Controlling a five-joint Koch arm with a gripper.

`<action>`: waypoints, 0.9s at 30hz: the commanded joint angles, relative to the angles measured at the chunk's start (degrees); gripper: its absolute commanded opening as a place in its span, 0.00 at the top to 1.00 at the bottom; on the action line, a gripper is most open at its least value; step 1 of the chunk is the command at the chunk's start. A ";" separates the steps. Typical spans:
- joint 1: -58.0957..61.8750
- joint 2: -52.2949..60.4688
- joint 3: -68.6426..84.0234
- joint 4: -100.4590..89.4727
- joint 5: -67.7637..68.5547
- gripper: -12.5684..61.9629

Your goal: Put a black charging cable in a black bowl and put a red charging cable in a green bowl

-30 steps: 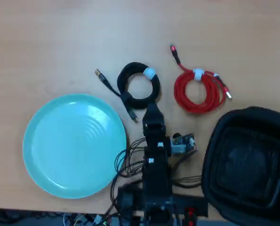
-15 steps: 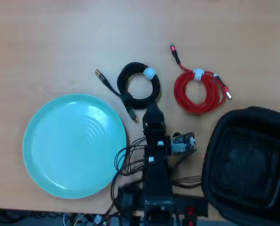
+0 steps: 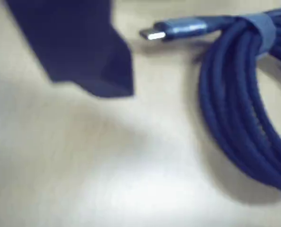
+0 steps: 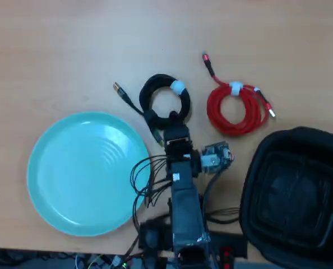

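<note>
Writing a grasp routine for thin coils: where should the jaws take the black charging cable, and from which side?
Likely the near arc of the black charging cable, straight from above, one jaw inside the ring and one outside. It lies flat on the table, with an open centre, and that arc is closest to the gripper.

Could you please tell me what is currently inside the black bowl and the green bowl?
Nothing shows in either: the black bowl and the green bowl are empty. The black charging cable and red charging cable lie on the table.
</note>
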 commanded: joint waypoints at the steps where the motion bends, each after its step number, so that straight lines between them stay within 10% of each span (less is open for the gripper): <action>1: -1.49 1.14 -7.03 -0.62 0.79 0.05; 15: -7.91 -28.12 -37.44 14.77 18.81 0.05; 27: -7.91 -30.41 -38.06 18.98 27.60 0.06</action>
